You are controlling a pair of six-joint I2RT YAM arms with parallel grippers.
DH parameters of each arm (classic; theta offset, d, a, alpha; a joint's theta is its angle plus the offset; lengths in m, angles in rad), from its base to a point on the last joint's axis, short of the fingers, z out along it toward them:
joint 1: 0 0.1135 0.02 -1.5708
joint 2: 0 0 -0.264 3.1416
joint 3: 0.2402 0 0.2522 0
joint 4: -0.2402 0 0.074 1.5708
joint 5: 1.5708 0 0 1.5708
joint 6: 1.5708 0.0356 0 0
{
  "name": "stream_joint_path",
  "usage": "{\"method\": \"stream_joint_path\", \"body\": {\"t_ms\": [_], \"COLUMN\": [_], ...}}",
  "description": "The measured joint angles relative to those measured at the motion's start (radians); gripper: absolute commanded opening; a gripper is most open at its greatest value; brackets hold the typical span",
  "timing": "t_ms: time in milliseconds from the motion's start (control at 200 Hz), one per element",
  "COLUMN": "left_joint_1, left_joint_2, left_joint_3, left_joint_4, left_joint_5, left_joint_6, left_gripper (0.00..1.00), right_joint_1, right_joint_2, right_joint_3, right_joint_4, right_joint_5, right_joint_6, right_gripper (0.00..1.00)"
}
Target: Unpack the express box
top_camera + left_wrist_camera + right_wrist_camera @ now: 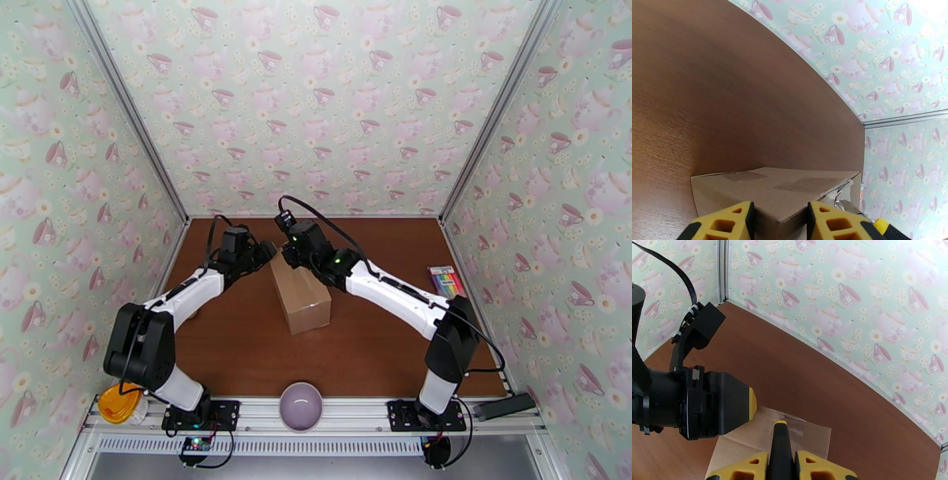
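Box [304, 304] stands mid-frame on the brown table [237, 347] in the top view, its far end between your two arms. Your left gripper [780, 215] straddles a top corner of the box. The jaws are narrow, and you cannot tell whether they pinch the cardboard. Your right gripper [782, 463] is clamped on a black tool [780, 441]. Its yellow tip lies over the tape on the box top; contact is unclear.

Mint-green wallpaper [316, 95] printed with pink teapots, teacups and daisies rises behind and on both sides of the brown wood-grain tabletop [237, 347], joined by silver aluminium posts [130, 118] at its far corners, under bright, even light.
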Motion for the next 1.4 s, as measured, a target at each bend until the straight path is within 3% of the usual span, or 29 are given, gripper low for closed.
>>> {"method": "stream_joint_path", "body": {"t_ms": [571, 1402], "left_joint_1": [-0.005, -0.049], "left_joint_2": [-0.048, -0.124], "left_joint_3": [-0.067, -0.141], "left_joint_4": [0.039, 0.052], "left_joint_5": [-0.015, -0.138], "left_joint_6": [-0.078, -0.206], "left_gripper": [0.36, 0.34], "right_joint_1": [0.017, 0.028], "right_joint_2": [-0.012, -0.012], "right_joint_3": [-0.001, -0.005], "right_joint_4": [-0.027, -0.034], "right_joint_5": [0.011, 0.017], "right_joint_6": [0.036, 0.09], "right_gripper": [0.0, 0.0]}}
